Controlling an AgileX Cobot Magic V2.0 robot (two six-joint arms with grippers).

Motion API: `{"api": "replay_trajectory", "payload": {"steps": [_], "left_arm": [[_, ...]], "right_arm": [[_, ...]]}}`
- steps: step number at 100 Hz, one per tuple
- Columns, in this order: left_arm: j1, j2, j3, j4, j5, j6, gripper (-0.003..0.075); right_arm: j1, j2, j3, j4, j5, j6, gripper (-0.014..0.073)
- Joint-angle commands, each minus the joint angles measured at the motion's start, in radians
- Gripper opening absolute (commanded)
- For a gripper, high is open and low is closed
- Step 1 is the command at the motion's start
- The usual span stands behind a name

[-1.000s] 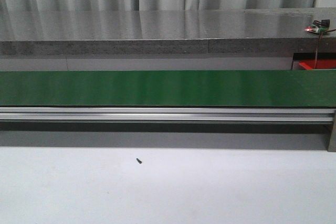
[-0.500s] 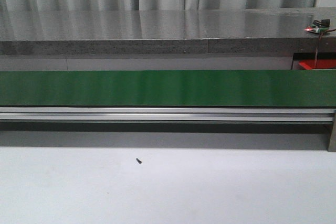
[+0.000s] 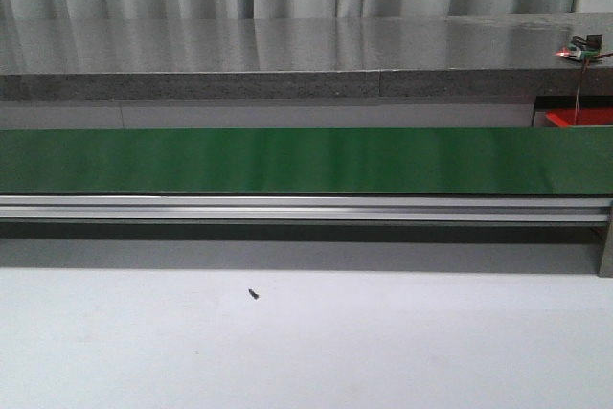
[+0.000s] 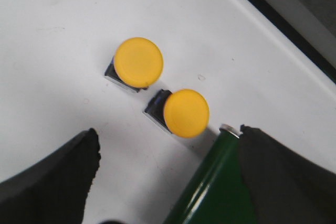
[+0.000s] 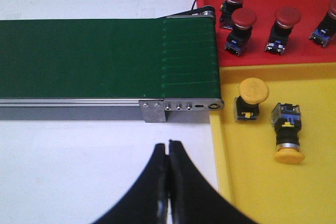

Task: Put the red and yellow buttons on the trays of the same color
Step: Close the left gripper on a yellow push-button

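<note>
In the left wrist view, two yellow buttons [image 4: 138,62] [image 4: 186,112] stand side by side on the white table, caps up. My left gripper [image 4: 168,132] hangs open just short of the nearer one, with nothing between its fingers. In the right wrist view, my right gripper [image 5: 168,143] is shut and empty over the white table, beside the yellow tray [image 5: 227,182]. That tray holds two yellow buttons [image 5: 251,98] [image 5: 286,132]. The red tray [image 5: 310,52] beyond it holds several red buttons [image 5: 240,28]. Neither gripper shows in the front view.
A green conveyor belt [image 3: 287,160] on an aluminium rail crosses the front view; its end [image 5: 189,56] meets the trays. A belt roller end [image 4: 210,182] lies beside my left gripper's finger. A small dark screw [image 3: 253,293] lies on the white table. A red tray corner [image 3: 579,119] peeks out at far right.
</note>
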Motion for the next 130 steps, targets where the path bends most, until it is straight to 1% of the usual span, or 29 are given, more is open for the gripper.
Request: {"api": "replay_trajectory", "payload": {"steps": [1,21,49,88,120,130], "left_arm": [[0.001,-0.011,-0.074,0.007,-0.021,-0.066,0.0534],[-0.001,0.059,-0.128,0.006,-0.055,-0.089,0.0534],[-0.006,0.134,-0.133,0.006,-0.072,-0.105,0.0534],[-0.012,0.16,-0.133,-0.002,-0.205,-0.117,0.0534],[-0.012,0.195,-0.133,-0.035,-0.208,-0.117,0.0534],[-0.012,0.206,-0.133,-0.039,-0.226,-0.117,0.0533]], "right_arm": [[0.002,0.003,-0.024,-0.009,-0.059,-0.005,-0.0067],[0.002,0.003,-0.024,-0.01,-0.059,-0.005,-0.0067],[0.002,0.003,-0.024,-0.02,-0.059,-0.005,-0.0067],[0.002,0.003,-0.016,-0.02,-0.05,-0.005,-0.0067],[0.002,0.003,-0.016,-0.02,-0.046,-0.005,-0.0067],[0.002,0.003,-0.016,-0.02,-0.046,-0.005,-0.0067]]}}
